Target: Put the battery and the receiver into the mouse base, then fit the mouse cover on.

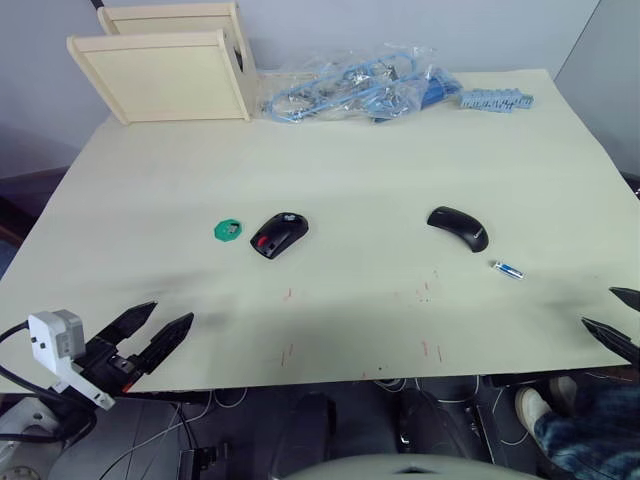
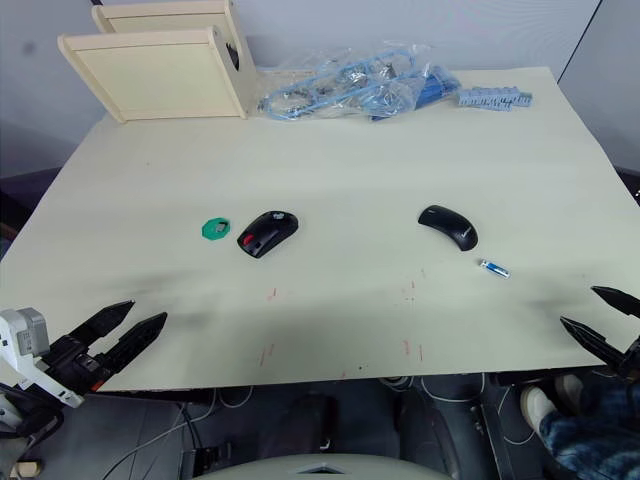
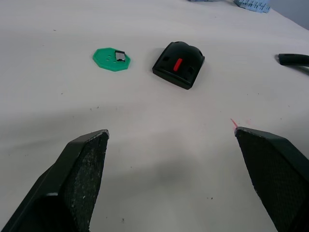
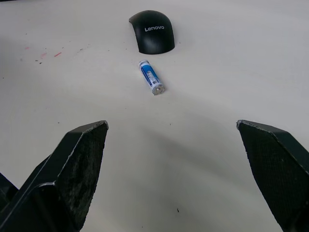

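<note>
The black mouse base [image 1: 278, 234] with its red patch lies left of the table's middle. A green disc [image 1: 229, 231] beside it carries a small dark receiver [image 3: 119, 56]. To the right lies the plain black mouse cover [image 1: 458, 227], and the blue battery [image 1: 508, 268] rests just right of it, toward the front. My left gripper [image 1: 152, 334] hovers open at the front left edge, well short of the base. My right gripper [image 1: 618, 318] is open at the front right edge, a little short of the battery [image 4: 151, 77].
A pale wooden rack stands at the back left. A heap of clear bags with blue parts [image 1: 360, 85] and a blue strip [image 1: 495, 99] lie along the back edge. A person's shoe and jeans [image 1: 560, 420] show below the table's front right.
</note>
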You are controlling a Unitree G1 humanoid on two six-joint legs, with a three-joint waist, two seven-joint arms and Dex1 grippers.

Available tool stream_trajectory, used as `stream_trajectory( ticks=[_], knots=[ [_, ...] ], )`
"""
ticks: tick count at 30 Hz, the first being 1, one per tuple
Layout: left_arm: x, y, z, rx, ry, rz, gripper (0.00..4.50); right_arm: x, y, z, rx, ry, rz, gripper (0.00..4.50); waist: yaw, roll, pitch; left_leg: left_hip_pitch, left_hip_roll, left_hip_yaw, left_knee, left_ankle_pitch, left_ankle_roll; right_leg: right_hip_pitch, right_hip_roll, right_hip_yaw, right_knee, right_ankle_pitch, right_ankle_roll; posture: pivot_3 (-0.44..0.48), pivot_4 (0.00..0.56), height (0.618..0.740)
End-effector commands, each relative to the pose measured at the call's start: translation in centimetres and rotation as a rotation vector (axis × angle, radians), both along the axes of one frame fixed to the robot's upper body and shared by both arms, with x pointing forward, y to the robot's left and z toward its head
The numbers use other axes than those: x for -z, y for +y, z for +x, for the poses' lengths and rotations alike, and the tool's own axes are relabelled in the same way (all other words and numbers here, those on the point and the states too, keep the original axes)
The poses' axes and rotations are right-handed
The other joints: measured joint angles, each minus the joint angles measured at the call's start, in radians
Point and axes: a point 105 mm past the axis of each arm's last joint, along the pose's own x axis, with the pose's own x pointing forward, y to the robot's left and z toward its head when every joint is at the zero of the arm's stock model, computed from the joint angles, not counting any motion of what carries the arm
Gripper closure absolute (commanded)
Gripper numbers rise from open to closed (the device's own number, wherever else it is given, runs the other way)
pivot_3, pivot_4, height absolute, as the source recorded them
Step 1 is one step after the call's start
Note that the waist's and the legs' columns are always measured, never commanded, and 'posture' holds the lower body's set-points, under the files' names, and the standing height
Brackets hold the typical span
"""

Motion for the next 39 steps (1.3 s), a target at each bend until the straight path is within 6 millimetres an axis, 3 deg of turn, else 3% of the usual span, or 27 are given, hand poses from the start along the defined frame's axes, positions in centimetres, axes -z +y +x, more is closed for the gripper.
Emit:
stream_trajectory(
  ticks=[1,16,23,25,29,34,39],
  knots=[
    [-0.8,-0.2,0.1,0.019,-0.025,0.015,0.05,-1.4,-0.3,0.2,0.016,-0.072,0.0,0.0,0.0,0.0,0.0,0.0,0.0,0.0,0.0,0.0,0.0,0.0,0.0,0.0,0.0,0.0,0.0,0.0,0.15,0.74],
    [-2.9,-0.2,1.9,0.107,-0.07,0.091,0.05,-3.3,3.6,2.3,-0.114,-0.161,0.058,0.0,0.0,0.0,0.0,0.0,0.0,-0.001,0.0,0.0,0.0,0.0,0.0,0.0,0.001,0.002,0.004,0.0,0.15,0.74],
    [-3.6,-0.8,4.4,0.168,-0.073,0.19,0.05,-4.5,7.0,1.2,-0.223,-0.266,0.055,0.0,0.004,0.0,0.0,0.0,0.0,-0.002,0.001,0.0,0.0,0.0,0.0,-0.001,0.001,0.002,0.004,0.0,0.15,0.74],
    [-3.4,-0.5,5.3,0.116,-0.046,0.242,0.05,-4.6,7.6,0.6,-0.236,-0.283,0.073,0.0,0.003,0.0,0.0,0.0,0.0,-0.001,0.001,0.0,0.0,0.0,0.0,-0.001,0.001,0.003,0.004,0.0,0.15,0.74],
    [-3.8,-2.3,6.9,0.213,-0.024,0.229,0.05,-4.8,9.2,-0.7,-0.295,-0.263,0.129,0.0,0.005,0.001,0.0,0.0,0.0,-0.002,0.001,0.0,0.0,0.0,0.0,-0.001,0.002,0.003,0.004,0.0,0.15,0.74],
    [-4.4,-3.2,8.3,0.271,-0.041,0.216,0.05,-5.1,10.1,-1.3,-0.298,-0.258,0.128,0.0,-0.003,0.001,0.0,0.0,0.0,-0.002,0.001,0.0,0.0,0.0,0.0,-0.001,0.003,0.003,0.004,0.0,0.15,0.74],
    [-4.4,-4.7,11.3,0.303,-0.016,0.225,0.05,-5.1,11.0,-2.3,-0.309,-0.28,0.098,0.0,0.005,0.0,0.0,0.0,-0.001,-0.003,0.001,0.0,0.0,0.0,0.0,-0.002,0.004,0.003,0.004,0.0,0.15,0.74]
  ],
)
